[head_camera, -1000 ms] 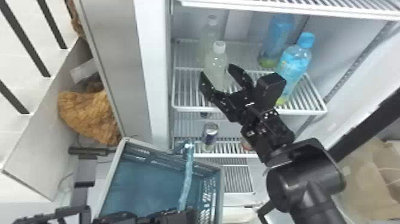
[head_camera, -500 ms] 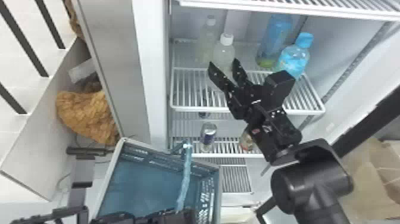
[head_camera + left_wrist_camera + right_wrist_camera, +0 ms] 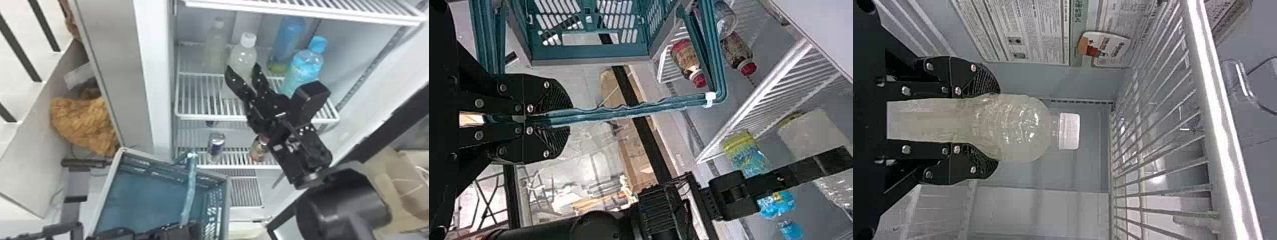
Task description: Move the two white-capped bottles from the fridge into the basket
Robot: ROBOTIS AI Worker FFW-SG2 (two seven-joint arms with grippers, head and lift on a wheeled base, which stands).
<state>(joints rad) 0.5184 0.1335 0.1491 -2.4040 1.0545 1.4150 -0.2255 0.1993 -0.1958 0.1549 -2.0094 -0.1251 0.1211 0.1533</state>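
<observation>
I was looking into the open fridge, where a white wire shelf (image 3: 210,117) carried the bottles. At its far left stood a pale bottle with a white cap (image 3: 215,48). On the right were two blue ones, the far blue bottle (image 3: 289,38) set back and the near blue bottle (image 3: 303,68) closer to the front rim, both upright. A second white-capped bottle (image 3: 243,56) was between the fingers of the right claw (image 3: 242,66); I couldn't tell whether its base touched the wires. The lower shelf (image 3: 236,166) held a can (image 3: 216,145) on the left, and small red-capped bottles (image 3: 687,56) farther right.
</observation>
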